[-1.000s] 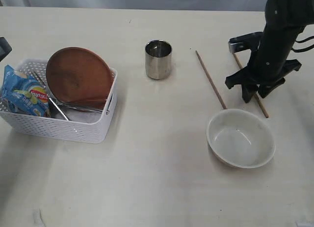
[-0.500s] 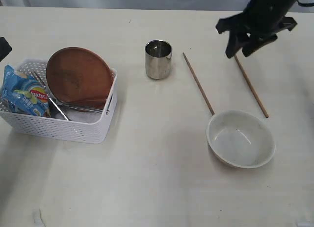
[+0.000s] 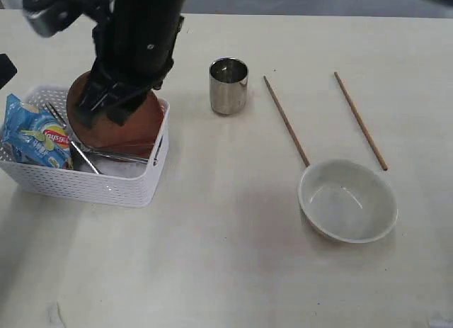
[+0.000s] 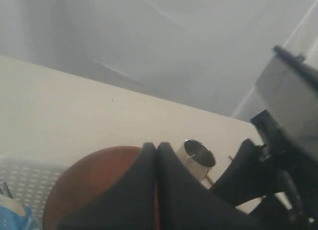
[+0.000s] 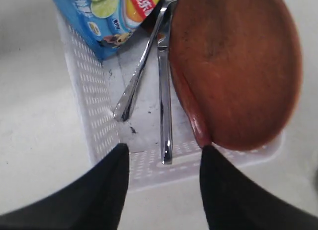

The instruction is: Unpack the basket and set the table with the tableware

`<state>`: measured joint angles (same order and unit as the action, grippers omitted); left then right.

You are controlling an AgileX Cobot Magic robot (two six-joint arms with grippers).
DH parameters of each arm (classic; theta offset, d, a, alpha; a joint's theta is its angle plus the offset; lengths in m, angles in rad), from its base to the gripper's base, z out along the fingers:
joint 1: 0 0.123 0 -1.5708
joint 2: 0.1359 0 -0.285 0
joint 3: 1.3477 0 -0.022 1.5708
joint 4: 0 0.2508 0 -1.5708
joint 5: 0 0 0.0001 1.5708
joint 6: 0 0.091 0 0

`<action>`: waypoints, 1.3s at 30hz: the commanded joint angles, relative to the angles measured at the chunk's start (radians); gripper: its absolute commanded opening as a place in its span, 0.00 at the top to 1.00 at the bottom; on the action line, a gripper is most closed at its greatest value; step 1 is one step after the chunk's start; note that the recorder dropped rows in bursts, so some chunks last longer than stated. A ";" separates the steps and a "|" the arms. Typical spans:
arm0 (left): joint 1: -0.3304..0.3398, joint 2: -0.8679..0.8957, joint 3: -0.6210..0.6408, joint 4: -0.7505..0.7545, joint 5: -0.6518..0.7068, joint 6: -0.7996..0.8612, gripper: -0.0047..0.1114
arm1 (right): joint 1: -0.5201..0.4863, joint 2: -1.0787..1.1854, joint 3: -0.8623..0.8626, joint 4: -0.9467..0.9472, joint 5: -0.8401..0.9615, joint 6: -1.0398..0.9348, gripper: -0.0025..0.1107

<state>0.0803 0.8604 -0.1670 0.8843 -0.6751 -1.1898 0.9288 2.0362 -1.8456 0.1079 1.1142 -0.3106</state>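
Observation:
The white basket (image 3: 106, 190) stands at the table's left with the brown plate (image 3: 141, 126) leaning inside it. Beside the plate lie the steel knife and fork (image 3: 85, 154). My right gripper (image 3: 102, 117) has reached across and hangs open above the basket. In the right wrist view its open jaws (image 5: 164, 149) straddle the basket wall (image 5: 94, 91), one finger close by the plate's rim (image 5: 233, 66), with the cutlery handles (image 5: 165, 106) between them. The steel cup (image 3: 228, 86), two chopsticks (image 3: 287, 121) and the off-white bowl (image 3: 347, 200) sit on the table (image 3: 212, 257). My left gripper (image 4: 156, 146) is shut and empty.
A blue snack bag (image 3: 32, 133) fills the basket's left end. The left gripper (image 3: 6, 69) shows only at the far left edge, behind the basket. The right arm's dark bulk (image 3: 134, 37) hangs over the basket's far side.
The right arm has swung from the chopsticks on the right across to above the basket on the left. One chopstick has shifted slightly left. The left gripper stays put.

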 commanded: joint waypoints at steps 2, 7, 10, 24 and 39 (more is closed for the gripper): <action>0.000 -0.001 0.001 0.001 0.020 0.015 0.96 | 0.040 0.184 -0.176 -0.080 0.107 0.009 0.59; 0.000 -0.001 0.001 0.001 0.031 0.017 0.96 | 0.040 0.267 -0.257 -0.114 0.107 0.009 0.59; 0.000 -0.001 0.001 0.001 0.031 0.022 0.96 | 0.040 0.290 -0.269 -0.114 0.107 0.009 0.59; 0.000 -0.001 0.001 0.001 0.031 0.022 0.96 | 0.063 0.348 -0.269 -0.163 0.107 -0.057 0.59; 0.000 -0.001 0.001 0.001 0.031 0.026 0.96 | 0.076 0.376 -0.269 -0.282 0.107 -0.028 0.98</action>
<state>0.0803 0.8604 -0.1670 0.8843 -0.6491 -1.1702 1.0072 2.4084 -2.1090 -0.1549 1.2213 -0.3410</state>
